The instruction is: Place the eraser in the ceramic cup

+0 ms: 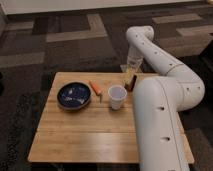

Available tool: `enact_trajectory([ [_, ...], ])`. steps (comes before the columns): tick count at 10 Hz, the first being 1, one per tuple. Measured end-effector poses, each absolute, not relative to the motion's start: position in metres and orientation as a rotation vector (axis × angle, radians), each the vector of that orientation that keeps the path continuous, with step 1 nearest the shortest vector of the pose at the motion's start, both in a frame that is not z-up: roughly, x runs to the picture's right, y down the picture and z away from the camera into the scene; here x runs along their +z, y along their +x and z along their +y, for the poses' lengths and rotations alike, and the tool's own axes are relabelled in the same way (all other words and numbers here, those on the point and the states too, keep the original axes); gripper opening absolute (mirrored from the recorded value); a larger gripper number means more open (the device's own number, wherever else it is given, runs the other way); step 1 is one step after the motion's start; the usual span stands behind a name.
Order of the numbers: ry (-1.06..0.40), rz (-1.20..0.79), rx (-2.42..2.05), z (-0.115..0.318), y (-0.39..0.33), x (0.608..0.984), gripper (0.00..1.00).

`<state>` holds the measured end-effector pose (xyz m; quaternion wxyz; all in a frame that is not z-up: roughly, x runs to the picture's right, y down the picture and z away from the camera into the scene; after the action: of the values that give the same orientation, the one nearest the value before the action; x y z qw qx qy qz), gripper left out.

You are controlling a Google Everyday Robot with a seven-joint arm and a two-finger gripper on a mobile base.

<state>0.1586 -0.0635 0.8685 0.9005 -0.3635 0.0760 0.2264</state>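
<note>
The jaws are spread wide and are set over the top of the eraser (131, 81), which is seen upright on end under the gripper (132, 70); whether it is pinched or only straddled cannot be told. The gripper is hung point-down near the far edge of the table (90, 135), and the eraser is found at about 2 o'clock from the cup (117, 96), just beside it but outside it. An orange stick (95, 88) is laid at 10 o'clock from the cup, and a blue bowl (74, 96) is placed at 9 o'clock. Trouble is judged likeliest at the closing: if the jaws are shut off-centre, the tall block could be tipped or squeezed out sideways. If it is carried low towards 8 o'clock, the cup's rim could be struck and the light cup knocked over. A tilted release could leave the eraser caught on the rim. No brand, label or writing can be read anywhere.
</note>
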Motion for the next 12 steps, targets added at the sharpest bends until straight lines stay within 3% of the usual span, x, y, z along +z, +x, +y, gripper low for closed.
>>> enact_trajectory([
  [1,-0.754,0.161,0.470,-0.063,0.160,0.870,0.64],
  [2,-0.756,0.162,0.472,-0.063,0.161,0.871,0.58],
  [7,-0.761,0.171,0.474,-0.063,0.163,0.872,0.01],
  [12,-0.740,0.218,0.454,-0.081,0.152,0.851,0.00],
])
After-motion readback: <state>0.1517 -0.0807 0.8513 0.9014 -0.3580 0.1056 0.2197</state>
